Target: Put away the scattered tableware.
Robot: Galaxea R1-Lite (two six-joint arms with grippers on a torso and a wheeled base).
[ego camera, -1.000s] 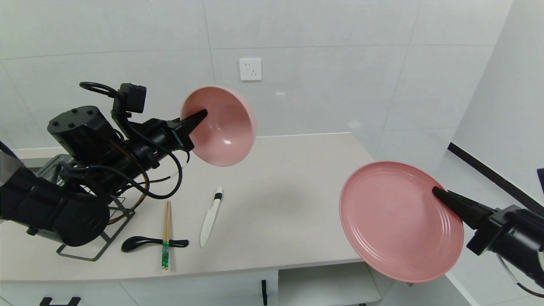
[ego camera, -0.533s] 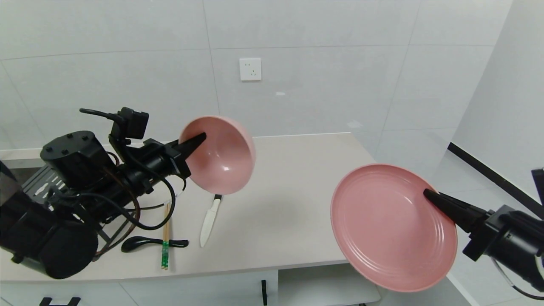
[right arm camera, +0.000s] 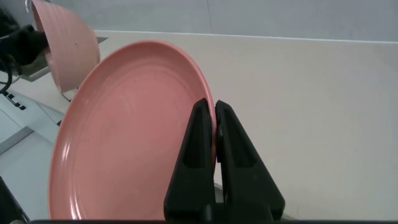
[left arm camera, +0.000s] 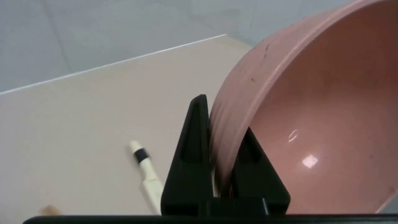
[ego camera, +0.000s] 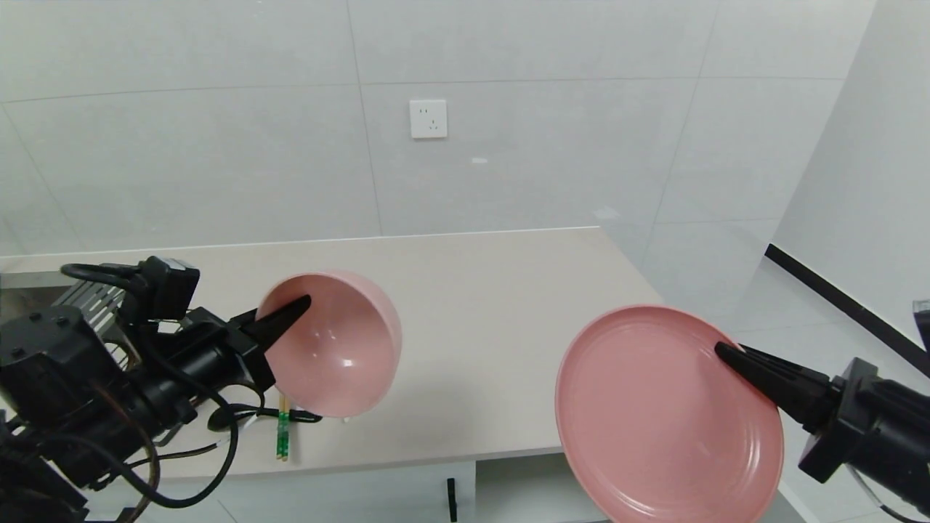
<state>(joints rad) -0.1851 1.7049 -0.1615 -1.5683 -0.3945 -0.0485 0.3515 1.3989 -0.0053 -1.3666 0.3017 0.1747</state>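
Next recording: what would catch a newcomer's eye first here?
A pink bowl hangs tilted, pinched at its rim by the left gripper above the left front of the counter; a pink plate is clamped at its edge by the right gripper near the counter's right front corner. Chopsticks and a black spoon lie below the bowl.

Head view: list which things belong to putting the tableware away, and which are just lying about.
Part of the job: pink bowl in the left gripper; pink plate in the right gripper; chopsticks, black spoon and white knife on the counter.
Just there: wall socket; cabinet handle under the counter.
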